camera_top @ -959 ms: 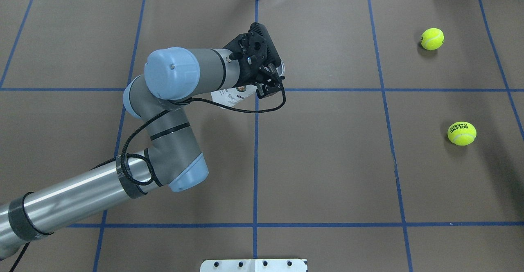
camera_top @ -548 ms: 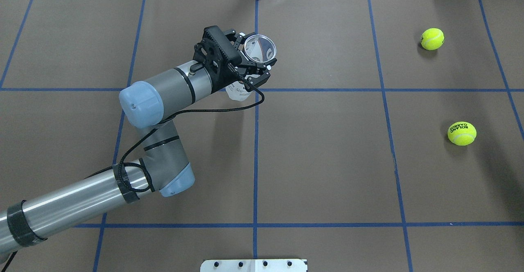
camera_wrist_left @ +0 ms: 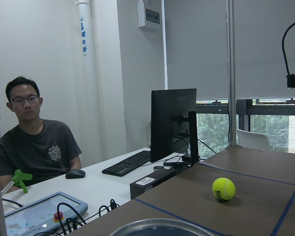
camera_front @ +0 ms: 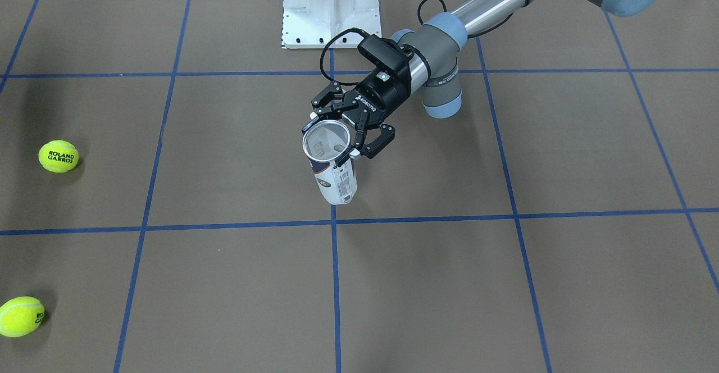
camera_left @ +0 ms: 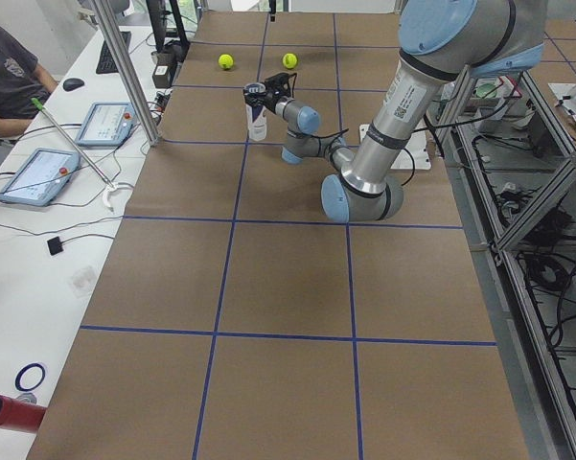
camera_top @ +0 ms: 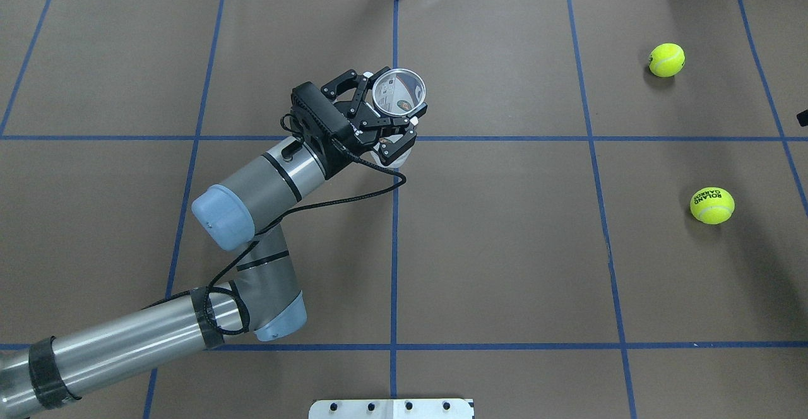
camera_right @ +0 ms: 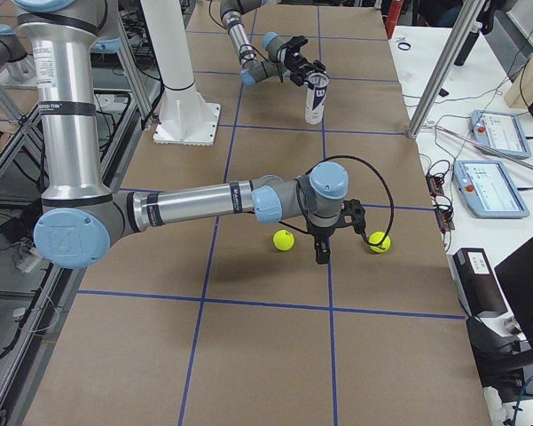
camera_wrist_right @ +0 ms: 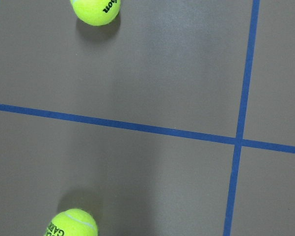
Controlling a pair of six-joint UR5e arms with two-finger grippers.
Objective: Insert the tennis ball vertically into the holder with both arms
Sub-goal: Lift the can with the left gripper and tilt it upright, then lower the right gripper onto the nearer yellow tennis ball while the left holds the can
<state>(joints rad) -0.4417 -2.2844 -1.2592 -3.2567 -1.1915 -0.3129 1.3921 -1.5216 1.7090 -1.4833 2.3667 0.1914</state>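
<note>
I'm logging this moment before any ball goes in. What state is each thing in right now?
holder: upright, mouth open and facing up, no ball inside.
left gripper: jaws shut on the holder just below its rim.
right gripper: pointing down over the table between the two balls; open.
nearer tennis ball: loose on the table, not gripped.
farther tennis ball: loose on the table, not gripped.

The overhead camera looks forward and down on the table from the side of the white base; the front camera faces it steeply from across, and both show the holder. Two side cameras look along the table from its ends. The left wrist camera looks level; the right one looks straight down, close to the table.
</note>
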